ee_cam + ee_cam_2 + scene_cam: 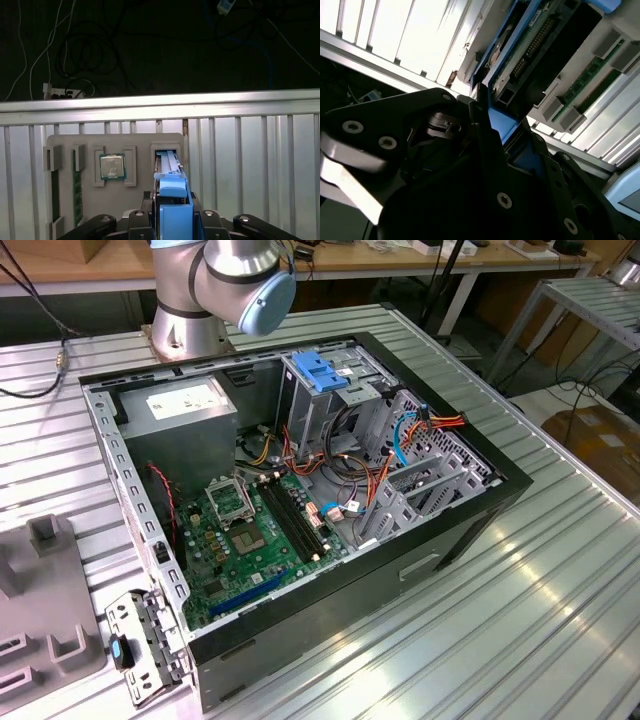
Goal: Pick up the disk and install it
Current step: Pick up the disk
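Gripper (174,220): narrow, fingers pressed against both sides of the blue rail (175,192) of the disk (168,162).
Disk position: on edge in a slot of the grey holder (140,142); its connector pins (535,45) face the second wrist view.
Holder contents: a processor chip (112,166) just beside the disk slot, a memory stick (77,192) beyond it.
Table (250,165): ribbed metal, bearing the holder.
Computer case (420,560): open; in the exterior view the holder lies at 8 o'clock from it and the arm base (185,330) at 11 o'clock.

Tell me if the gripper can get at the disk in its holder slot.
Likely yes: the gripper sits right at the disk, which stands on edge in the grey holder, with nothing between them.
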Robot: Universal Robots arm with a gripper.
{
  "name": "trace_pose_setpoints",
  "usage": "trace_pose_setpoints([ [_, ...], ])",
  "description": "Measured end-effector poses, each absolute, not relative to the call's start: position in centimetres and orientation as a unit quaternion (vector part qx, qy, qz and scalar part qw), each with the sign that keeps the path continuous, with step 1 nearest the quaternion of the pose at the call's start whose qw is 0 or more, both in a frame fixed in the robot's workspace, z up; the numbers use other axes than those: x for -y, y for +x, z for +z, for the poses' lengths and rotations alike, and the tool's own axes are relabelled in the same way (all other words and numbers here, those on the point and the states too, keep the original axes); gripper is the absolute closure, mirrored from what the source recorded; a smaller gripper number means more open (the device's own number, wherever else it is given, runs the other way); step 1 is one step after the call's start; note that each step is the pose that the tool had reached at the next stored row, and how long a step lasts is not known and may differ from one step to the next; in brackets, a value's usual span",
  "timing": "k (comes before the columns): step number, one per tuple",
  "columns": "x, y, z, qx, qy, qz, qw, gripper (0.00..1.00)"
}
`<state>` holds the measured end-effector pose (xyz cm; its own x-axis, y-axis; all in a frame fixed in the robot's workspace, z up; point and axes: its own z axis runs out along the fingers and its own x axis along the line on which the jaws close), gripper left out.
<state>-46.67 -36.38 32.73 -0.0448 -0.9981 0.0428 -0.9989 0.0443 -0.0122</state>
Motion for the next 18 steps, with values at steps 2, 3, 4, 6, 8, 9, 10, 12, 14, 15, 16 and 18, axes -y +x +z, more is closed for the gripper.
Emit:
trace_pose_setpoints([
  [2,36.4,-46.7,35.0,0.722,0.691,0.019,0.011,0.63],
  [3,36.4,-46.7,35.9,0.723,0.691,0.019,0.011,0.63],
  [4,36.4,-46.7,36.6,0.722,0.691,0.019,0.011,0.63],
  [6,36.4,-46.7,37.3,0.722,0.691,0.019,0.011,0.63],
  [8,36.4,-46.7,37.3,0.722,0.691,0.019,0.011,0.63],
  [9,36.4,-46.7,37.3,0.722,0.691,0.019,0.012,0.63],
  [10,36.4,-46.7,37.3,0.722,0.691,0.019,0.012,0.63],
  [12,36.4,-46.7,37.5,0.723,0.691,0.018,0.011,0.63],
  [14,36.4,-46.7,38.2,0.723,0.691,0.018,0.011,0.63],
  [15,36.4,-46.7,38.8,0.723,0.691,0.018,0.010,0.63],
  [16,36.4,-46.7,38.9,0.723,0.691,0.018,0.010,0.63],
  [18,36.4,-46.7,39.3,0.723,0.691,0.017,0.010,0.63],
])
